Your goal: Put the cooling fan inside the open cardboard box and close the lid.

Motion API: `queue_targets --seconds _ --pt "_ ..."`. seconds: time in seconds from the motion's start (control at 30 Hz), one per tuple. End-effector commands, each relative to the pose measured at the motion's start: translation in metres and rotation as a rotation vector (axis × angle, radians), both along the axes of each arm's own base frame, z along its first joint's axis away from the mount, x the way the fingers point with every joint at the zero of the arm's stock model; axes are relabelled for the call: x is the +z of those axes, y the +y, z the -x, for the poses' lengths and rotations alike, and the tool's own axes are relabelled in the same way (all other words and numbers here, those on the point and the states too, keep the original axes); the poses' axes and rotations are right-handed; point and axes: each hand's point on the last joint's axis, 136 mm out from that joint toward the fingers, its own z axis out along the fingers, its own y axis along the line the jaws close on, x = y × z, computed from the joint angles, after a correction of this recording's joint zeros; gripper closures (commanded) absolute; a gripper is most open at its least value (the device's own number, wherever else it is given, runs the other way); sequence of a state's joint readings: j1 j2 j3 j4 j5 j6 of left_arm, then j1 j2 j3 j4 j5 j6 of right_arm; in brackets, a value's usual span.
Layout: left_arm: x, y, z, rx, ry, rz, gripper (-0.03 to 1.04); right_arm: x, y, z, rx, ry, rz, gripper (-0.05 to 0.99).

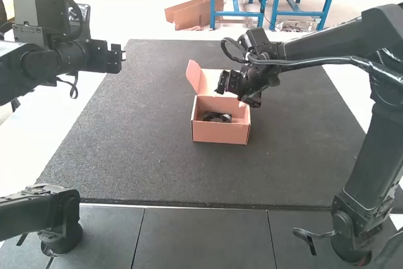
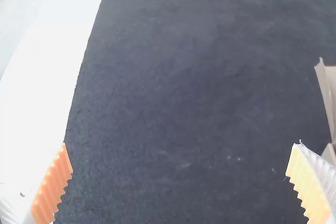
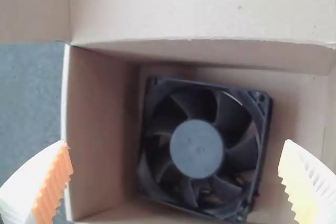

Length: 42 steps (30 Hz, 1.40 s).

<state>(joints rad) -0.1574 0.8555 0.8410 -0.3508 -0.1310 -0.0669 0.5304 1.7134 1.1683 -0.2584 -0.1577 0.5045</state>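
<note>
A small pink-brown cardboard box (image 1: pixel 220 129) stands in the middle of the black mat, its lid flap (image 1: pixel 198 76) upright at the back left. The black cooling fan (image 1: pixel 217 116) lies flat on the box's floor, also seen from straight above as the fan (image 3: pixel 205 148) between the box walls (image 3: pixel 100 129). My right gripper (image 1: pixel 242 91) hovers just above the box's back right corner, open and holding nothing, its orange-padded fingers (image 3: pixel 50 182) spread wide. My left gripper (image 1: pixel 116 57) hangs open over the mat's far left, well away from the box, with its pads (image 2: pixel 50 187) apart.
The black mat (image 1: pixel 138 143) covers most of the table, with pale table surface (image 2: pixel 37 77) beyond its left edge. A sliver of the box's cardboard (image 2: pixel 326 95) shows in the left wrist view. Blue frames and a loose cardboard piece (image 1: pixel 189 12) lie behind the table.
</note>
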Motion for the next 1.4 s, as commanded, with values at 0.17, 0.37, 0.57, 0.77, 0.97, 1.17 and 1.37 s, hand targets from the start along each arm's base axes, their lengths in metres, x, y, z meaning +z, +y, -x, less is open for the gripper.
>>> queue_targets --seconds 0.17,0.37,0.57,0.77,0.97,1.17,1.37 --pt "0.015 -0.008 -0.045 -0.011 -0.023 -0.004 0.04 0.163 -0.062 -0.048 0.064 -0.518 -0.056 0.03" --pt "-0.012 -0.015 -0.077 -0.006 0.043 0.005 0.04 0.145 -0.095 -0.057 0.064 -0.516 0.075 0.03" --pt "-0.031 -0.018 -0.104 0.009 0.085 0.013 0.04 0.125 -0.091 -0.072 0.062 -0.445 0.073 0.03" --pt "-0.048 -0.023 -0.134 0.010 0.106 0.008 0.04 0.109 -0.089 -0.095 0.049 -0.333 0.041 0.04" --pt "-0.053 -0.029 -0.165 0.017 0.108 0.032 0.04 0.095 -0.096 -0.113 0.037 -0.264 0.064 0.05" --pt "-0.060 -0.048 -0.183 -0.010 0.121 0.053 0.04 0.084 -0.094 -0.121 0.051 -0.217 0.081 0.05" --pt "-0.075 -0.059 -0.191 -0.024 0.143 0.061 0.04 0.080 -0.089 -0.124 0.069 -0.186 0.065 0.05"
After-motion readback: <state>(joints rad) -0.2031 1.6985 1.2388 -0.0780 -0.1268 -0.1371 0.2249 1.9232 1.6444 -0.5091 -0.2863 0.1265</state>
